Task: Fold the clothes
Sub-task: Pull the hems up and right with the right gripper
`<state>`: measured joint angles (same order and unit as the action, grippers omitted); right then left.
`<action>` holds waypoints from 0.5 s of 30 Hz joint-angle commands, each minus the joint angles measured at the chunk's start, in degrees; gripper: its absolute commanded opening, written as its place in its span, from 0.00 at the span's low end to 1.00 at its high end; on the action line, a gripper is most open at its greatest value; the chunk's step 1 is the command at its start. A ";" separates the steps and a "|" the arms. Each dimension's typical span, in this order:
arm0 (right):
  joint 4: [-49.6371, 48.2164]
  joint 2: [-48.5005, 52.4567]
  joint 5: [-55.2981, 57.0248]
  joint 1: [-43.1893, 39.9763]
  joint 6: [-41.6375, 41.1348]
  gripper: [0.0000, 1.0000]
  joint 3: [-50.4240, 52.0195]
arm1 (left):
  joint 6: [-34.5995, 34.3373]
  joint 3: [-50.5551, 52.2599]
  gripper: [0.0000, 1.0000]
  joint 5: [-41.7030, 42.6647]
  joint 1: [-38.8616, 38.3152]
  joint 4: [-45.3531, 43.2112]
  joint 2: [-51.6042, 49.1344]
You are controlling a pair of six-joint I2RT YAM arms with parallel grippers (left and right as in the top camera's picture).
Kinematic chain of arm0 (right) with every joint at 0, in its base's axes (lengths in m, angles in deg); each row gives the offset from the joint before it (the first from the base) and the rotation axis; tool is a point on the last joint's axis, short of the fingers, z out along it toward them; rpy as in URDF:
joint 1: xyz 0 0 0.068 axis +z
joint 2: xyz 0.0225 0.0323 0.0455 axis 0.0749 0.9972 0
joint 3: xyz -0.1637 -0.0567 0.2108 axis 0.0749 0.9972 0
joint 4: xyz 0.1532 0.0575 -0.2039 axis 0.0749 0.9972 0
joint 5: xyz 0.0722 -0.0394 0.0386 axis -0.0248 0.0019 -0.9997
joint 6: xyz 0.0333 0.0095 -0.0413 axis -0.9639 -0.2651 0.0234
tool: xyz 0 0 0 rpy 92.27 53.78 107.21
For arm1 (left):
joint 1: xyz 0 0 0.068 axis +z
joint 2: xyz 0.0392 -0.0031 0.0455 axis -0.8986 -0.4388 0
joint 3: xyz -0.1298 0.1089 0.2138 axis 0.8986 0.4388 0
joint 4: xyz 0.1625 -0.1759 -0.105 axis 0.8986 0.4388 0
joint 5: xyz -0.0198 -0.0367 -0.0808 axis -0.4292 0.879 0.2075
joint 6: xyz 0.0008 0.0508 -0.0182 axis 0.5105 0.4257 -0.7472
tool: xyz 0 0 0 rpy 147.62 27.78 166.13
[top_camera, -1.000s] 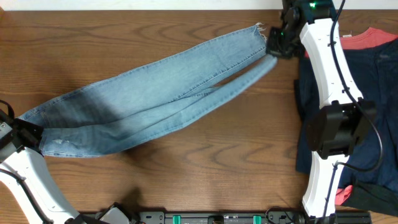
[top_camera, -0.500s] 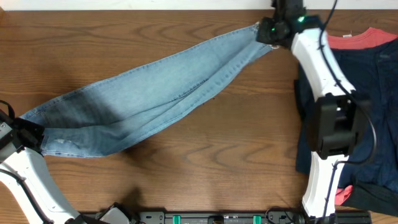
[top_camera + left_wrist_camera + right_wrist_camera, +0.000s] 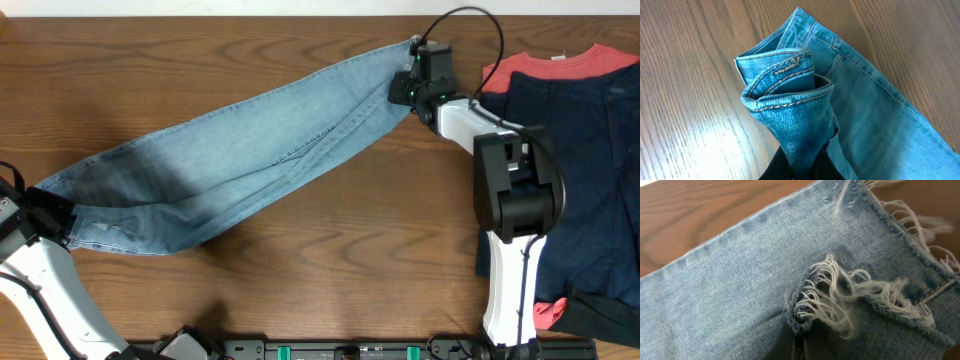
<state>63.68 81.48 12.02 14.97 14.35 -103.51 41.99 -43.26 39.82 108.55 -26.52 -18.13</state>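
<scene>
**Jeans drawn out slantwise across the desk, pinched at both ends**

The light-blue jeans (image 3: 250,160) lie on the wooden desk (image 3: 330,280), one leg stacked over the other. The left gripper (image 3: 60,217) has its jaws clamped on the bunched waistband (image 3: 785,100) at the near left. The right gripper (image 3: 402,88) has its jaws shut on the upper leg's frayed hem (image 3: 850,287) at the far right, apparently to hold the cloth long and flat for a fold. Dark garments (image 3: 590,150) lie piled at the right edge.
</scene>
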 commanded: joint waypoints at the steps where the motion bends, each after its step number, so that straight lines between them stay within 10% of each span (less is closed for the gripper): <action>1: 3.76 5.20 -2.75 0.63 -1.33 0.01 1.57 | 0.76 -1.99 0.06 1.07 0.09 0.20 0.74; 15: 51.39 -13.53 14.34 1.03 0.98 0.01 1.57 | 2.75 -2.01 0.06 -7.54 0.15 0.17 2.62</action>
<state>111.48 70.50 18.76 15.15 16.58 -103.75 43.47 -43.28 35.45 108.55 -26.46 -17.87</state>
